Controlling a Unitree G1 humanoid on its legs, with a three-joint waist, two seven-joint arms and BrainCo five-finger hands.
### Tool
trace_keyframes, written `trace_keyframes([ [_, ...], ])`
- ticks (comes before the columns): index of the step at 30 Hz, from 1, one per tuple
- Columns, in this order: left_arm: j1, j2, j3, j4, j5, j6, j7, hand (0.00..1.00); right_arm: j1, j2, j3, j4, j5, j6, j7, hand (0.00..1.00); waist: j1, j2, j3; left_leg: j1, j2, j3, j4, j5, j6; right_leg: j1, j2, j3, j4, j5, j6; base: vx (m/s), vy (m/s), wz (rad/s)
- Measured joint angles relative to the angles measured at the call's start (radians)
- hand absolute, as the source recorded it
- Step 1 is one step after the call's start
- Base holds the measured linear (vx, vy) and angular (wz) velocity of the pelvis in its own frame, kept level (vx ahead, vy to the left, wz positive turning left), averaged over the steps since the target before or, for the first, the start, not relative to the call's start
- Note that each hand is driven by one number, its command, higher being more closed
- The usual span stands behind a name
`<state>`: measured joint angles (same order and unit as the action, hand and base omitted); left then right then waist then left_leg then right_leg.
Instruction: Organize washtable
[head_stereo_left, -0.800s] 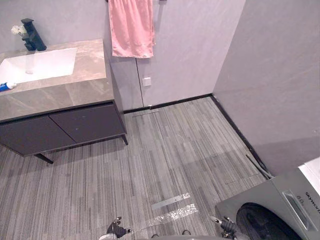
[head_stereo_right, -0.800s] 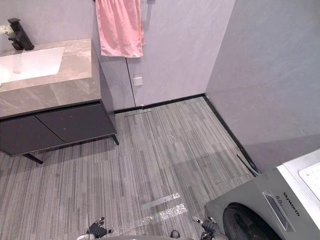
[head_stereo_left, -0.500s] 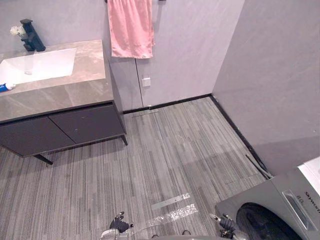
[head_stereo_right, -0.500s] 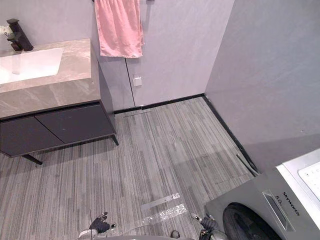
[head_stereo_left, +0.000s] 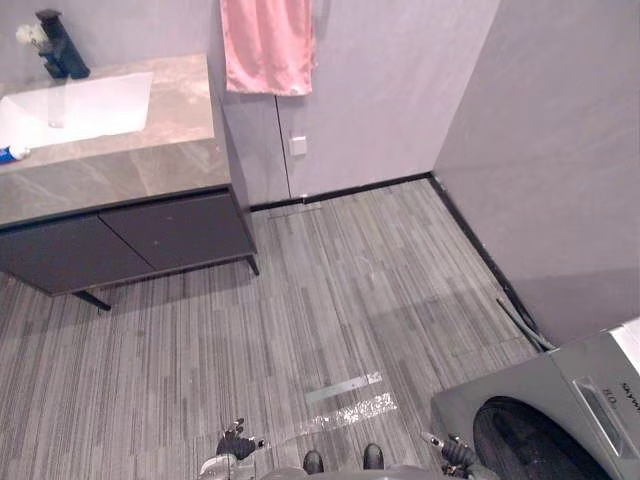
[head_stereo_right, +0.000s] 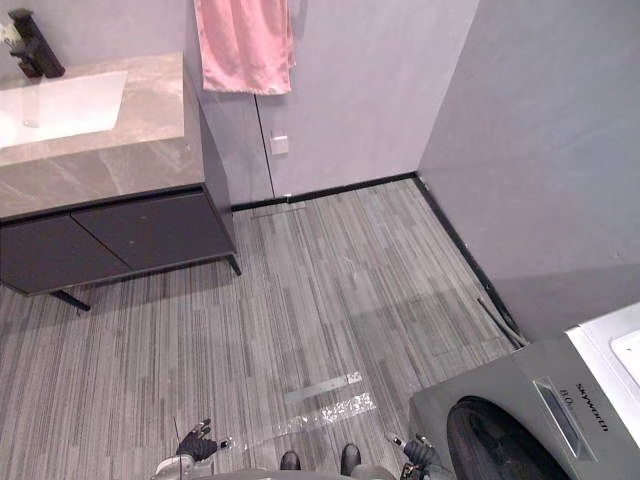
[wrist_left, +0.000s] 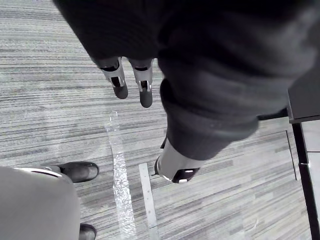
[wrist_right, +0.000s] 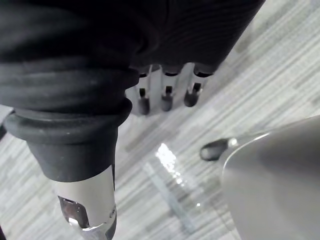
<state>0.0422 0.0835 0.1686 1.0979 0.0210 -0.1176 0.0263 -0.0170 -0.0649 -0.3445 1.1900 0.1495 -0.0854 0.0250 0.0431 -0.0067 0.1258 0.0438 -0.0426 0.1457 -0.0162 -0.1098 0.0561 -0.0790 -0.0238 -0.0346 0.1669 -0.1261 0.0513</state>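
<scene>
Left eye view: counter (head_stereo_left: 150, 165) holds white sink (head_stereo_left: 80, 105). Black faucet (head_stereo_left: 60, 45) at counter's back, small blue-white item (head_stereo_left: 10, 153) at counter's left edge, pink towel (head_stereo_left: 265, 45) on wall just right of counter. Left hand (head_stereo_left: 235, 445) and right hand (head_stereo_left: 455, 455) well apart from counter.
Left wrist view: left hand's fingers (wrist_left: 142, 82) straight, relaxed, empty.
Right wrist view: right hand's fingers (wrist_right: 167, 95) straight, relaxed, empty.

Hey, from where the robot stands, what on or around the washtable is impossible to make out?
Blue item on the washtable: cut off by the left eye view's left edge, too small to identify.
White thing beside the black faucet: too small to tell what it is.
Pink towel: top cut off by the upper edge, so its hanger is unseen.
Sink: left end cut off by both eye views' left edge.
</scene>
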Motion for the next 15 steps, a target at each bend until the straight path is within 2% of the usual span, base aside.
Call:
trace_keyframes([
  [2, -0.013, 0.001, -0.001, -0.009, -0.017, -0.002, 0.001, 0.0, -0.008, 0.0, 0.001, -0.007, 0.018, -0.002, 0.0, 0.0, 0.0, -0.016, 0.028, -0.015, -0.018, 0.015, 0.061, -0.054, 0.022, -0.069, -0.039, -0.007, 0.177, -0.074, 0.03, 0.03, 0.066, 0.02],
  [4, -0.026, 0.002, -0.013, -0.009, -0.033, 0.0, 0.012, 0.0, -0.031, 0.0, 0.011, -0.008, 0.036, -0.004, 0.0, 0.0, -0.003, -0.007, 0.053, 0.019, -0.031, 0.015, 0.073, -0.07, 0.038, -0.206, -0.065, -0.047, 0.443, -0.112, 0.016, 0.15, 0.097, -0.08],
  [6, -0.025, 0.003, -0.013, -0.009, -0.044, 0.001, 0.019, 0.0, -0.029, 0.0, 0.027, -0.007, 0.05, -0.004, 0.0, 0.0, -0.002, 0.004, 0.06, 0.041, -0.023, 0.018, 0.07, -0.083, 0.043, -0.246, -0.046, -0.048, 0.436, -0.12, 0.005, 0.27, 0.115, -0.13],
  [7, -0.024, 0.009, -0.011, -0.008, -0.049, 0.002, 0.022, 0.0, -0.034, -0.004, 0.04, -0.008, 0.059, -0.007, 0.0, 0.0, -0.004, 0.003, 0.063, 0.057, -0.016, 0.021, 0.062, -0.103, 0.035, -0.285, -0.023, -0.045, 0.396, -0.117, 0.004, 0.38, 0.111, -0.23],
  [9, -0.032, 0.018, -0.011, -0.008, -0.049, 0.002, 0.022, 0.0, -0.04, -0.004, 0.046, -0.01, 0.071, -0.01, 0.0, 0.0, -0.009, 0.005, 0.077, 0.1, 0.004, 0.024, 0.037, -0.124, 0.014, -0.322, 0.023, -0.051, 0.282, -0.083, 0.008, 0.37, 0.055, -0.08],
  [10, -0.035, 0.02, -0.009, -0.009, -0.049, 0.002, 0.022, 0.0, -0.04, -0.002, 0.043, -0.01, 0.076, -0.014, -0.001, 0.0, -0.017, 0.006, 0.085, 0.143, 0.014, 0.023, 0.005, -0.133, -0.002, -0.34, 0.047, -0.062, 0.189, -0.022, 0.002, 0.47, 0.013, 0.18],
  [11, -0.036, 0.027, -0.007, -0.009, -0.046, 0.001, 0.023, 0.0, -0.037, 0.001, 0.036, -0.01, 0.075, -0.015, 0.0, 0.0, -0.031, -0.015, 0.081, 0.188, 0.02, 0.016, -0.019, -0.15, -0.032, -0.352, 0.062, -0.076, 0.115, 0.065, -0.012, 0.5, -0.005, 0.26],
  [12, -0.033, 0.03, -0.004, -0.008, -0.046, 0.001, 0.022, 0.0, -0.032, 0.002, 0.028, -0.01, 0.074, -0.015, 0.0, 0.0, -0.035, -0.009, 0.08, 0.202, 0.025, 0.01, -0.021, -0.161, -0.053, -0.361, 0.074, -0.077, 0.109, 0.106, -0.011, 0.68, -0.063, 0.39],
  [13, -0.028, 0.029, 0.002, -0.01, -0.045, 0.0, 0.021, 0.0, -0.017, 0.005, 0.009, -0.009, 0.073, -0.014, 0.0, 0.0, -0.033, -0.018, 0.065, 0.221, 0.04, 0.004, -0.008, -0.173, -0.074, -0.363, 0.093, -0.068, 0.109, 0.187, -0.074, 0.6, -0.08, 0.18],
  [14, -0.025, 0.013, 0.045, -0.01, -0.033, -0.002, 0.02, 0.0, 0.001, 0.004, -0.026, -0.007, 0.071, -0.012, 0.0, 0.0, -0.023, 0.002, 0.033, 0.212, 0.08, 0.002, 0.012, -0.173, -0.085, -0.355, 0.112, -0.079, 0.118, 0.197, -0.13, 0.61, -0.09, 0.22],
  [15, -0.027, 0.004, 0.075, -0.009, -0.026, -0.003, 0.019, 0.0, -0.004, 0.011, -0.051, -0.009, 0.071, -0.013, 0.001, 0.0, -0.029, -0.008, 0.026, 0.197, 0.082, -0.006, 0.035, -0.153, -0.116, -0.362, 0.105, -0.084, 0.137, 0.17, -0.14, 0.53, -0.084, 0.14],
])
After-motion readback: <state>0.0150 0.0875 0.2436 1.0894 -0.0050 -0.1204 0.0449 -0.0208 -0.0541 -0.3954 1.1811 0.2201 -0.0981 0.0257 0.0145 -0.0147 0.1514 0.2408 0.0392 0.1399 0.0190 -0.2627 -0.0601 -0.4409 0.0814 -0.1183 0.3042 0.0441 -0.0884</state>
